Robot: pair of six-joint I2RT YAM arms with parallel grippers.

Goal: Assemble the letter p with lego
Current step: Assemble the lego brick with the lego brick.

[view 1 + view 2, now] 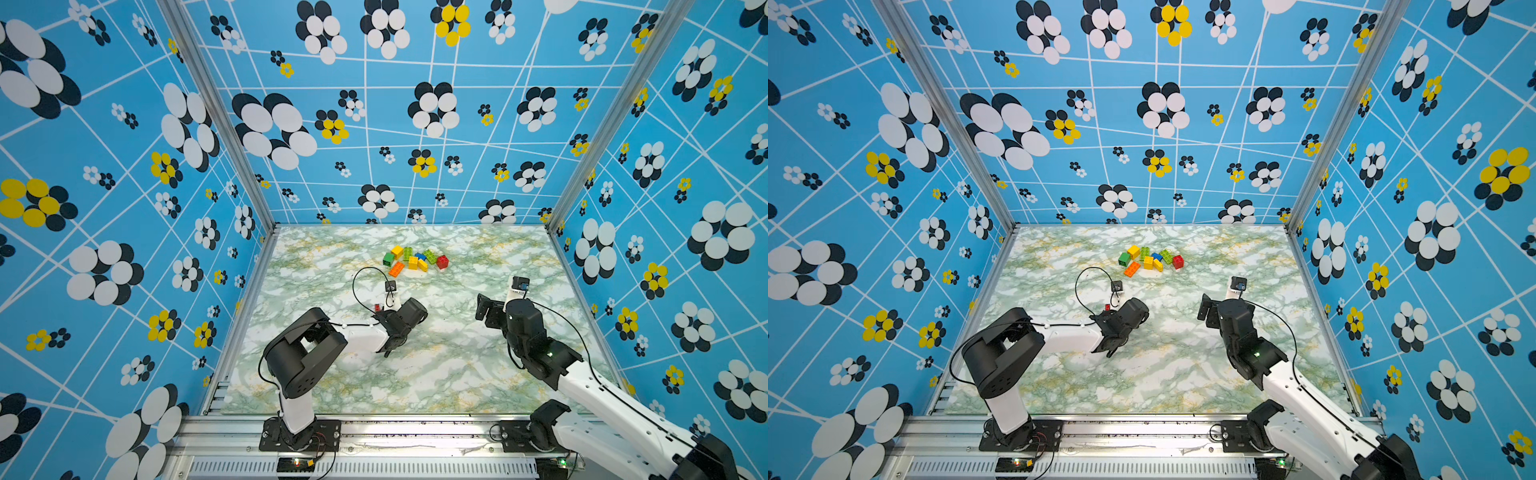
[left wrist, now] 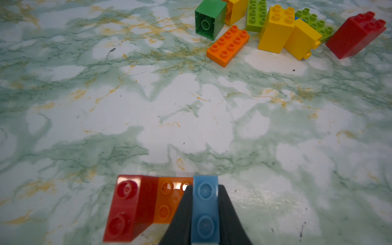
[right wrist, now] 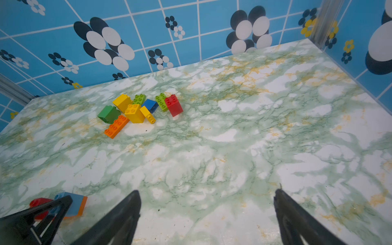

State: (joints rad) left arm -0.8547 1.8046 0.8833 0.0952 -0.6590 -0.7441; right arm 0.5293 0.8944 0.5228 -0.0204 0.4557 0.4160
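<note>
Top views. In both top views we see a loose pile of lego (image 1: 415, 259) at the far middle of the marbled desk (image 1: 457, 374): yellow, lime, green, orange, blue and red bricks, some tipped on their sides. The left end effector (image 1: 384, 305) sits nearer the robot than the pile, well apart from it, with a speck of red showing beside it. The right end effector (image 1: 1204, 307) hovers at the other side, over bare desk. No containers are anywhere in sight; every brick lies straight on the desk.

Left wrist. The left end effector (image 2: 204, 212) is clamped narrow on a light blue brick (image 2: 204, 203). This brick is joined to an orange brick (image 2: 167, 201) and a red brick (image 2: 127, 207), a small sub-assembly seen from its studded side. The pile lies well beyond.

Right wrist. The right end effector (image 3: 206, 212) stands wide and empty, nothing between its jaws. The held cluster shows near the frame's corner.

Progress. We judge the letter only begun: three bricks joined, roughly nine loose. Stem and loop of the p are not yet recognisable, and most of the building remains.
</note>
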